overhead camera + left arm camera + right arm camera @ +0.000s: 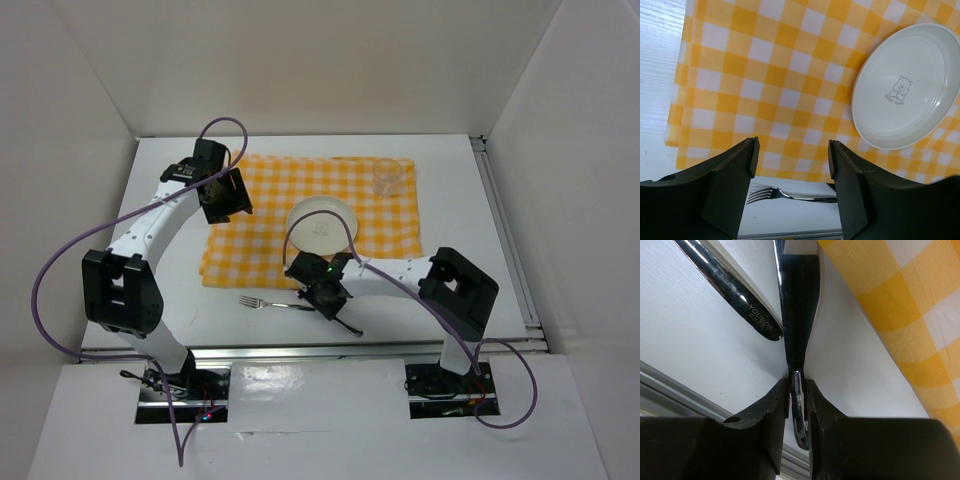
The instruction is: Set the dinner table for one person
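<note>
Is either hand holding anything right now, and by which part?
The right hand pinches a metal utensil near its handle end; which utensil it is cannot be told. The left hand is open, holding nothing.

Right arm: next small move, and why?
Probably lift straight up a little. The right gripper pinches a thin metal utensil, edge-on, low over the dinner table, with the fork handle lying close beside it and the checked cloth on its other side. Rising first should clear both before carrying it toward the plate.
</note>
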You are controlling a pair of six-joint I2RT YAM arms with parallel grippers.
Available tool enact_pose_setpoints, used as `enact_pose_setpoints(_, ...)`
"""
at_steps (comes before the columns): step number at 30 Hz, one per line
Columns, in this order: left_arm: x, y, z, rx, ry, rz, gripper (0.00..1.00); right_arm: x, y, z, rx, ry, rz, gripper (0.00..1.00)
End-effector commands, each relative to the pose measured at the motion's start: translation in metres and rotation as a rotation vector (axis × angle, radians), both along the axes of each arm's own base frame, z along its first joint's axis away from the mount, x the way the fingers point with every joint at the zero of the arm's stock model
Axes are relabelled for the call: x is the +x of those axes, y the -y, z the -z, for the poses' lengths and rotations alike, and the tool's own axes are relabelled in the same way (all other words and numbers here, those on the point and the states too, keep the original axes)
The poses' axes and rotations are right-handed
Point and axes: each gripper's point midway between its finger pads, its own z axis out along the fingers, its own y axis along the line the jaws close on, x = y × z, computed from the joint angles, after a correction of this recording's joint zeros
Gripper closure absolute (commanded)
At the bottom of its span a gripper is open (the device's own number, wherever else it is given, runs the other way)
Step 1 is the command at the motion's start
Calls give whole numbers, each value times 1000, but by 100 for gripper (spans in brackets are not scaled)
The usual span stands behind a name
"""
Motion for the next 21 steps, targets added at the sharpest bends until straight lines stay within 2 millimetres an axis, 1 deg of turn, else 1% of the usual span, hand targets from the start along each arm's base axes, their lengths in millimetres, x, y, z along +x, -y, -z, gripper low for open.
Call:
enact_pose_setpoints(1,9,1,-19,-25,54,-17,26,-9,0,22,-35,-18,-43,92)
enact_pose_setpoints(3,9,1,-19,-25,54,-17,26,-7,0,18,-28,-11,-53,94)
enact_pose_setpoints(5,9,1,-19,-25,54,-17,26,-8,-5,10,-5,6,-73,94)
enact_pose_setpoints(6,9,1,-19,-25,54,-17,26,-10,-3,9,-12,18,-78,97)
enact_pose_setpoints(7,9,1,-19,-25,54,-17,26,-7,-4,9,-11,32,-86,100)
enact_pose_setpoints(9,9,1,-19,-25,54,-17,26,-3,-6,-1,9,59,-82,100)
enact_pose_setpoints(10,7,1,-15,-23,45,-17,26,0,-5,-4,9,76,-77,100)
enact_pose_setpoints(11,7,1,-15,-23,45,-17,26,-1,-11,-11,31,88,-85,100)
enact_pose_setpoints(12,7,1,-15,-23,45,-17,26,1,-10,-11,25,99,-82,100)
enact_pose_setpoints(13,7,1,-15,-23,45,-17,26,4,-15,-19,47,112,-81,100)
enact_pose_setpoints(14,7,1,-15,-23,45,-17,26,4,-15,-19,47,112,-81,100)
enact_pose_setpoints(15,7,1,-15,-23,45,-17,26,6,-15,-27,60,133,-86,100)
enact_pose_setpoints(18,7,1,-15,-23,45,-17,27,8,-19,-40,83,146,-85,100)
enact_pose_setpoints(21,7,1,-15,-23,45,-17,27,6,-18,-44,83,139,-96,100)
